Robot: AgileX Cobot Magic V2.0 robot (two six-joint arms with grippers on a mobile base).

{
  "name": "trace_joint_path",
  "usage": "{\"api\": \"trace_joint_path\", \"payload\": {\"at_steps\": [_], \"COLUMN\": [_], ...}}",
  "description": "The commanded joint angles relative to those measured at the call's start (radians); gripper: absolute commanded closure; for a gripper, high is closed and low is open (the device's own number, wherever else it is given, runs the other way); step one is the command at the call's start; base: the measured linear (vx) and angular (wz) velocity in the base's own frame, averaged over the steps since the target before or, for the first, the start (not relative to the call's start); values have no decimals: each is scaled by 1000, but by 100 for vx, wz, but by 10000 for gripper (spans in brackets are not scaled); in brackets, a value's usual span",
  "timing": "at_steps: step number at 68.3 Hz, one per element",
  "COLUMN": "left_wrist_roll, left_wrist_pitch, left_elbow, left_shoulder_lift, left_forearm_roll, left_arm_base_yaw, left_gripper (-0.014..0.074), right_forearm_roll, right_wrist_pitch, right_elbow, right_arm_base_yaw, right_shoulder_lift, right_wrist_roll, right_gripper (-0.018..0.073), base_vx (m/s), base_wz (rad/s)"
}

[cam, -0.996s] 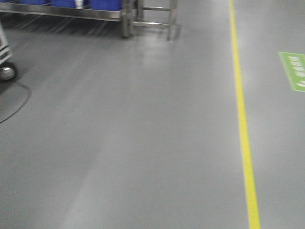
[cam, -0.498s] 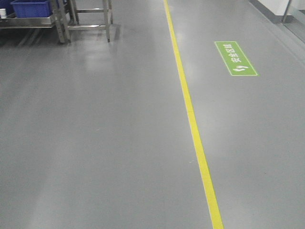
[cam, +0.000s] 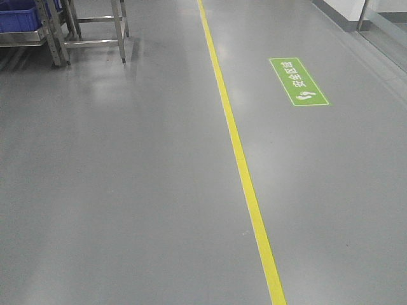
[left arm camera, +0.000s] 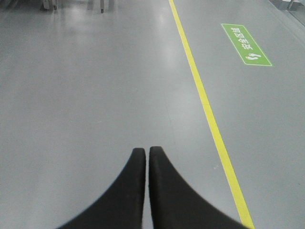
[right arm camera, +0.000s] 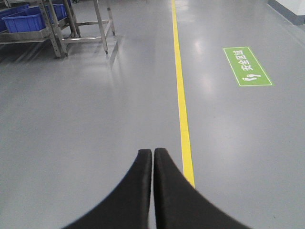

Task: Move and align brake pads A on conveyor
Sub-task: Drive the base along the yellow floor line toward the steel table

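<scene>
Since no brake pads A or conveyor show in any view, I judge nothing moved yet. Upper left, a steel rack (cam: 56, 38) holds a blue bin (cam: 18, 18); mid-frame runs a yellow line (cam: 238, 152); right, a green sign (cam: 299, 81) reads 安全区域. My left gripper (left arm camera: 147, 151) and right gripper (right arm camera: 153, 152) sit closed, empty.

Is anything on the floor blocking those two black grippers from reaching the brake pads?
Cannot tell: no brake pads or conveyor show in any view. The left gripper and right gripper, both shut, face grey floor with a yellow line and green sign. A steel rack stands far left.
</scene>
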State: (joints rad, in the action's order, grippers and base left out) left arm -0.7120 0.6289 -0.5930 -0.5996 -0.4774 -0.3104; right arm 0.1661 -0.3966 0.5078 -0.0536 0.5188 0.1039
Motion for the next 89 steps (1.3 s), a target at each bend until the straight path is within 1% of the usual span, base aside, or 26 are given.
{"api": "trace_joint_path", "payload": {"at_steps": [1,43,89], "left_wrist_roll": [-4,-4,-4], "left_wrist_pitch": [-59,-59,-59], "left_elbow": [-26,-26,-26], "left_shoulder_lift": [-2,-2,-2], "left_forearm_roll": [-22,-22,-22], "left_arm_base_yaw": [-3,-3,-3], "left_gripper": [603,603,603], "right_forearm_roll": [0,0,0], "right_wrist_pitch": [70,70,70], "right_elbow": [27,27,27], "right_arm_base_yaw": [6,6,6], "right_shoulder_lift": [5,5,5], "right_wrist_roll": [13,13,13], "right_gripper": [569,569,569], "base_vx": [32,41,50], "base_wz": [0,5,0]}}
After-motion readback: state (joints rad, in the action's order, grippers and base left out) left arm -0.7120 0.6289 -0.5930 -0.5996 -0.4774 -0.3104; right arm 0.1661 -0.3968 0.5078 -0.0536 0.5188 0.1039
